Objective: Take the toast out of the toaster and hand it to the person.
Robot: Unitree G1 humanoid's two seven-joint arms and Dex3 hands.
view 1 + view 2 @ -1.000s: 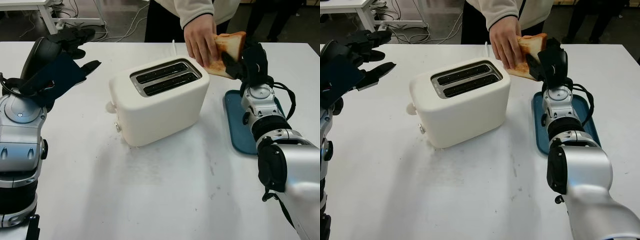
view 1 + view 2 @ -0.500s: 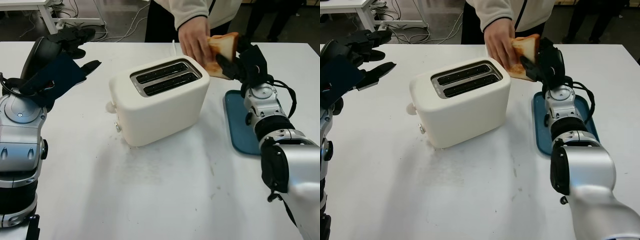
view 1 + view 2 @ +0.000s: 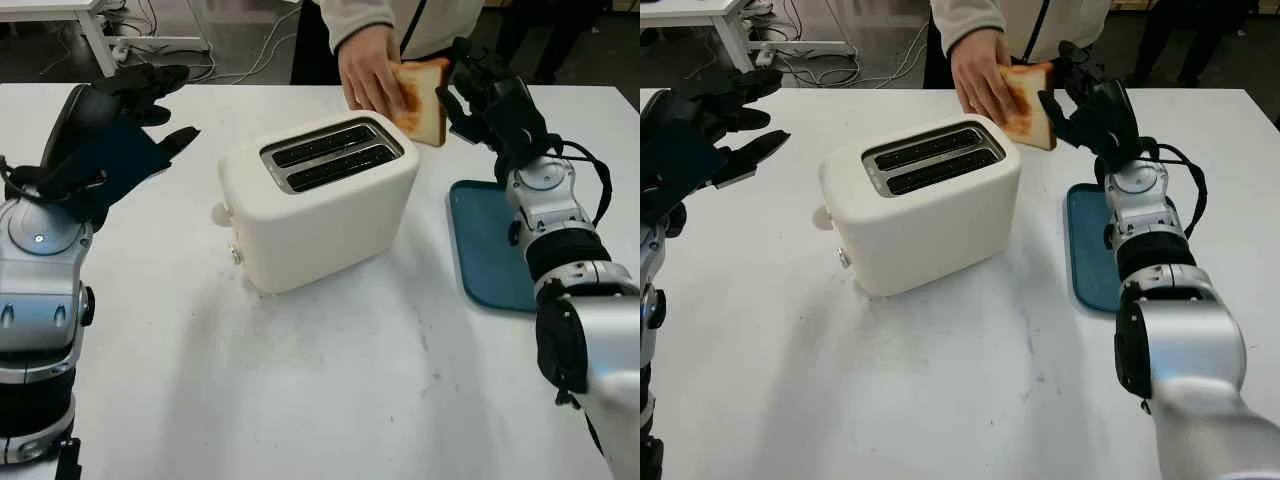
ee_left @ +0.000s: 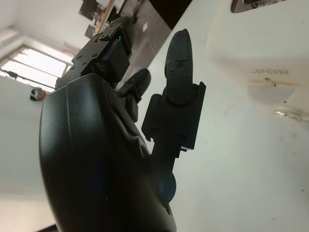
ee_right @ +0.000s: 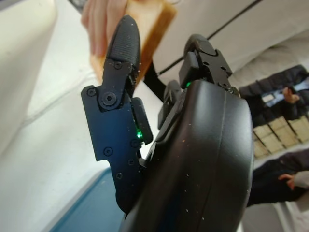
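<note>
The toast [image 3: 422,86] is above the far edge of the white surface [image 3: 330,380], held in the person's hand [image 3: 368,72], which grips its left face with the slice standing nearly upright. The right hand [image 3: 487,88] is raised just beside the toast on its right side, released and holding nothing, its fingers [image 5: 121,58] close to the slice; whether a fingertip touches the bread cannot be told. Below that hand, a blue tray [image 3: 488,250] lies near the right edge of the surface. The white toaster [image 3: 318,200] stands in the middle of the surface, both slots showing dark. The left hand [image 3: 140,105] hovers above the far left part of the surface, open, well apart from the toaster.
</note>
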